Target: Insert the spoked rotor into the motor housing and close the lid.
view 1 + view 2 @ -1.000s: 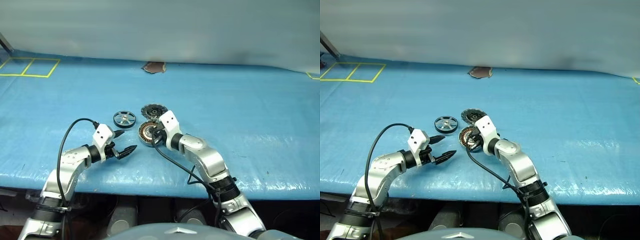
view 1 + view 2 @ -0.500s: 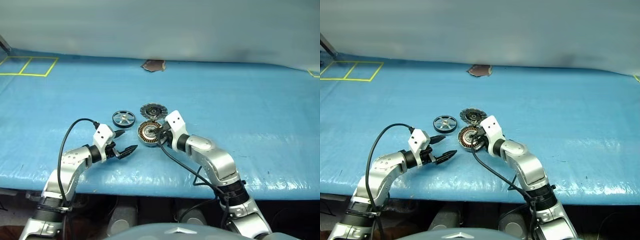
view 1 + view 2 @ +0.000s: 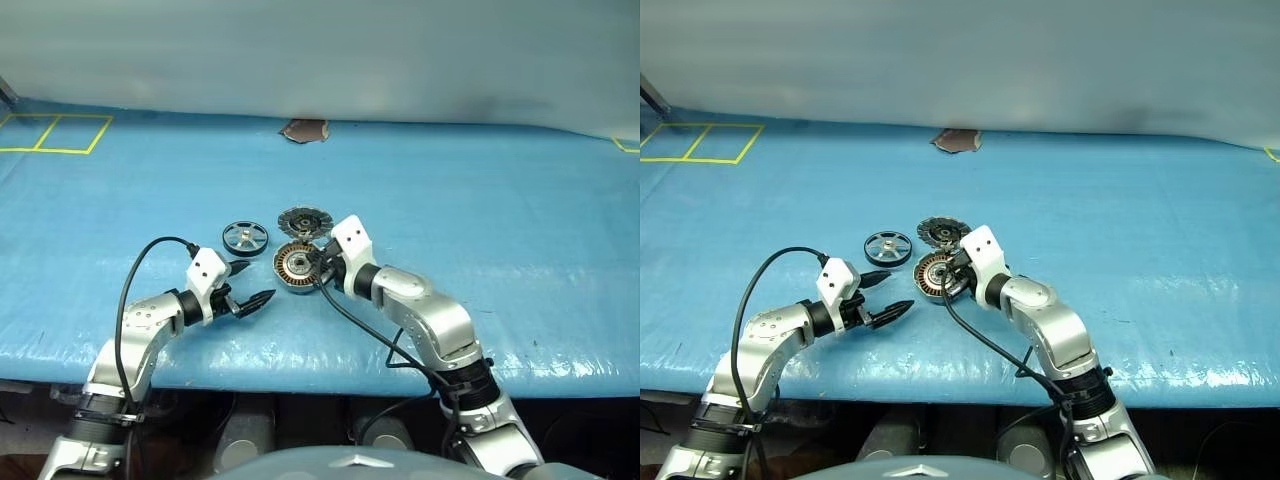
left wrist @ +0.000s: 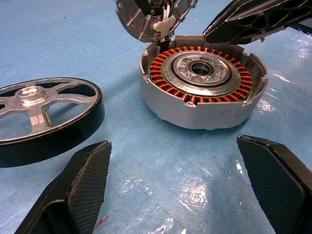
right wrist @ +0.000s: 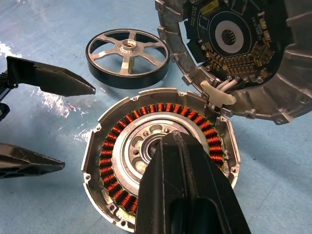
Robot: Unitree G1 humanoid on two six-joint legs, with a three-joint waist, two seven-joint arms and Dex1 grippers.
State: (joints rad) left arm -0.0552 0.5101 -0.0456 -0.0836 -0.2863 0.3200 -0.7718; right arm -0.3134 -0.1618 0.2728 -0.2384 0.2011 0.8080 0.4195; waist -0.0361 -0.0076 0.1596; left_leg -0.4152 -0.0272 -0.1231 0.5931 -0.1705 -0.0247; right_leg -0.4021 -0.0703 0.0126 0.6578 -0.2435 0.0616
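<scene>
On blue tarp [image 3: 480, 200]: yellow tape squares [image 3: 55, 133] far left corner.

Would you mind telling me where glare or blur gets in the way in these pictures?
Left wrist view: white glare patches on the blue table cover just in front of the motor housing. Right wrist view: the right claw looms dark and soft over the housing's hub. Head views: a bright sheen along the cover's near edge.
</scene>
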